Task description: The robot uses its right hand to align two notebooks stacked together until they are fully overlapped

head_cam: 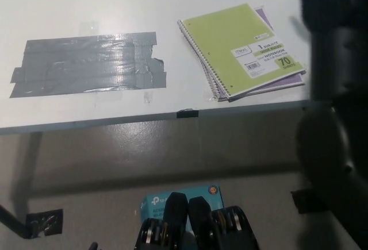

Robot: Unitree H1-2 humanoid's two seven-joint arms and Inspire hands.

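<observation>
Head view: I find the green notebook (238, 47) lying on the purple notebook (275, 80) near the white table's (86, 8) front edge, purple showing along two sides. Alignment unfinished. Right arm (333, 89) blurred; hand state undeterminable. Left hand absent.

R arm (333, 89): matte black, bulky, running down the right edge of the frame from top to lower right. Upper part reads as a smooth cylindrical shell, slightly glossy w/ soft grey highlights; it's blurred, so no screws, cables or markings can be made out. Below it a rounded, bulbous black section at mid-right, then a darker sloping segment toward the bottom right corner. A faint seam separates the cylinder from the rounded section. R hand itself not visible, out of frame at top. L hand not visible either.
</observation>
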